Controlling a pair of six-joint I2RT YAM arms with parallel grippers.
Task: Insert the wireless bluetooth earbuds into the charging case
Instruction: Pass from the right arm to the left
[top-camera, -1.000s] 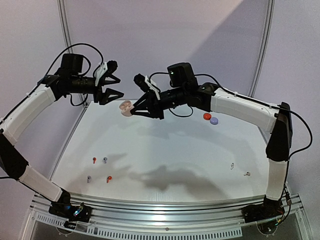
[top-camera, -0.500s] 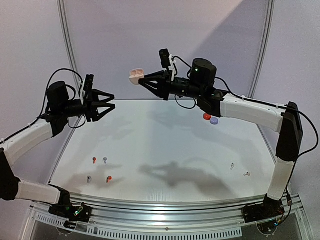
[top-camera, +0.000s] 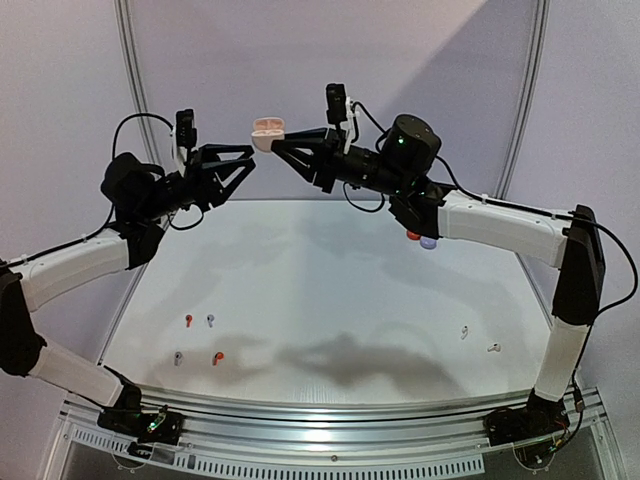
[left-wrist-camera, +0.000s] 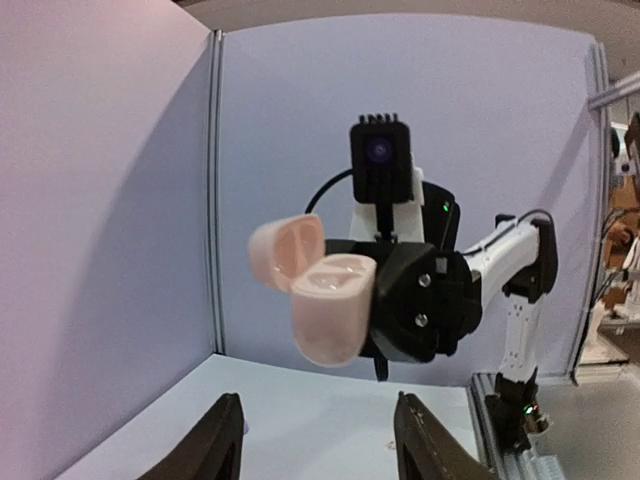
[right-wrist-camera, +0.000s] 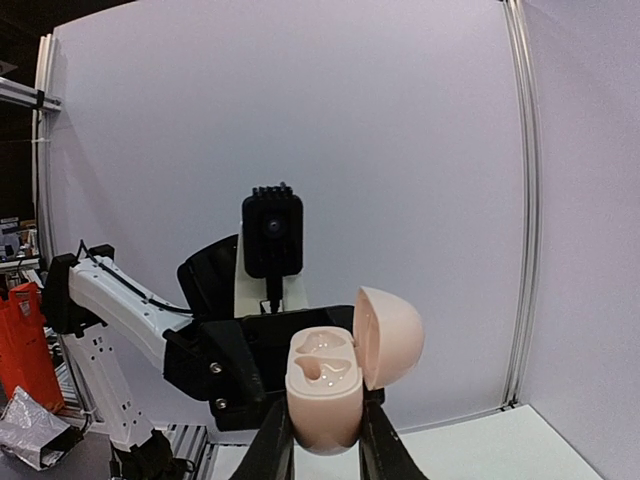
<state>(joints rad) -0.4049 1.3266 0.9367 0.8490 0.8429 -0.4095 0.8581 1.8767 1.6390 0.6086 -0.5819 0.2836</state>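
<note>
Top external: we see the right claw (top-camera: 269, 145) clamped on the open charging case (top-camera: 266, 130), upper centre, left claw (top-camera: 248, 160) apart beside it. The earbuds (top-camera: 188, 320) lie on the worktop (top-camera: 330, 290), lower frame; none inserted, we judge

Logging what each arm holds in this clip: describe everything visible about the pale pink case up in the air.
The pale pink case is a small, rounded shell of glossy plastic. Its lid is hinged open to one side, showing two moulded wells that look empty. It hangs in mid-air, high above the table, pinched at its lower body by the right gripper. The left gripper faces it with open jaws, not touching.
</note>
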